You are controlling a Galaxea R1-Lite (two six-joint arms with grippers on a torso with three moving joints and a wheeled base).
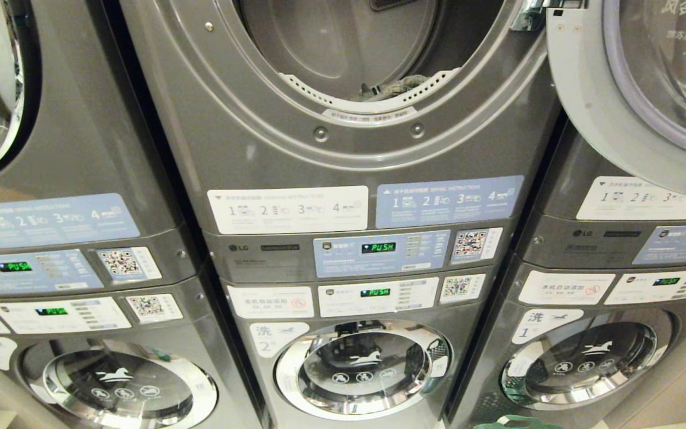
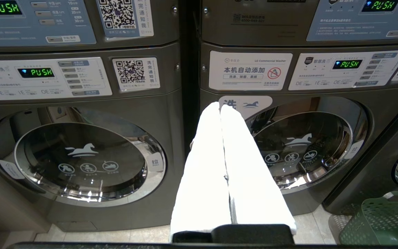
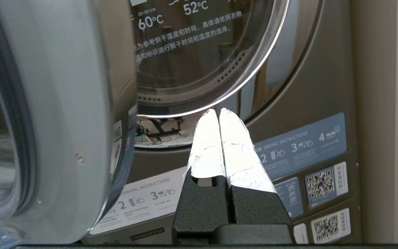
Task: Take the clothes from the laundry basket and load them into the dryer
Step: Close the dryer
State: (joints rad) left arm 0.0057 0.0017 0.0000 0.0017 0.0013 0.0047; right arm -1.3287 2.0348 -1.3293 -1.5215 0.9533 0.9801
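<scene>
In the head view the middle dryer (image 1: 271, 137) stands open, its round door (image 1: 587, 119) swung out to the right. A bit of grey clothes (image 1: 392, 88) lies just inside the drum's front lip. The green laundry basket (image 2: 382, 221) sits on the floor in front of the right-hand lower washer, and its rim (image 1: 513, 423) peeks in at the head view's lower edge; what it contains is hidden. My right gripper (image 3: 218, 112) is shut and empty, raised beside the open door (image 3: 54, 121). My left gripper (image 2: 220, 105) is shut and empty, low in front of the washers. Neither arm shows in the head view.
Three stacked grey machines stand side by side, with control panels (image 1: 379, 253) between upper and lower units. The lower washers' glass doors (image 1: 364, 369) are closed. Beyond my right gripper is the right-hand machine's closed glass door (image 3: 202, 52), and a beige wall (image 3: 385, 103) flanks it.
</scene>
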